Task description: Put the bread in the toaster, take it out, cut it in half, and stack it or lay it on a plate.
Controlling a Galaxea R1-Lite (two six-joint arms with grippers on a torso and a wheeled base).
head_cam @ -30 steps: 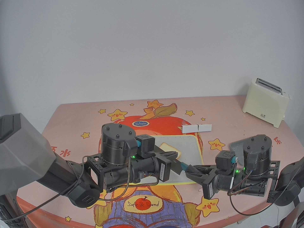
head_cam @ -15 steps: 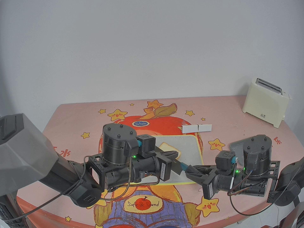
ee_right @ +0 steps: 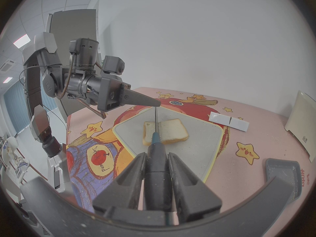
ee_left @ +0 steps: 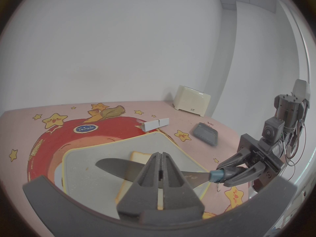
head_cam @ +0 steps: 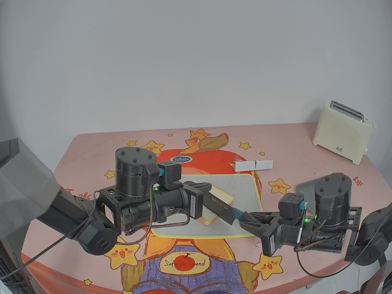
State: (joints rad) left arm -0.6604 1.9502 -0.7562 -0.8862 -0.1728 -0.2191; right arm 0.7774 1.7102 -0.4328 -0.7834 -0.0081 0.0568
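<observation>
Right hand [head_cam: 246, 218] tight around knife [head_cam: 221, 207] over bread [head_cam: 223, 194]; left hand [ee_left: 161, 156] pinched together, empty, alongside.

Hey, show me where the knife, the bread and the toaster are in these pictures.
knife [ee_left: 112, 166]: left wrist view, on the flat of the blade.
bread [ee_right: 171, 130]: right wrist view, on the slice's top face.
toaster [head_cam: 341, 134]: head view, on its broad side wall.

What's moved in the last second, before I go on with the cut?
The left gripper drew back toward the robot's left, away from over the bread, uncovering the knife blade. The right gripper, knife, cutting board and toaster stayed put.
</observation>
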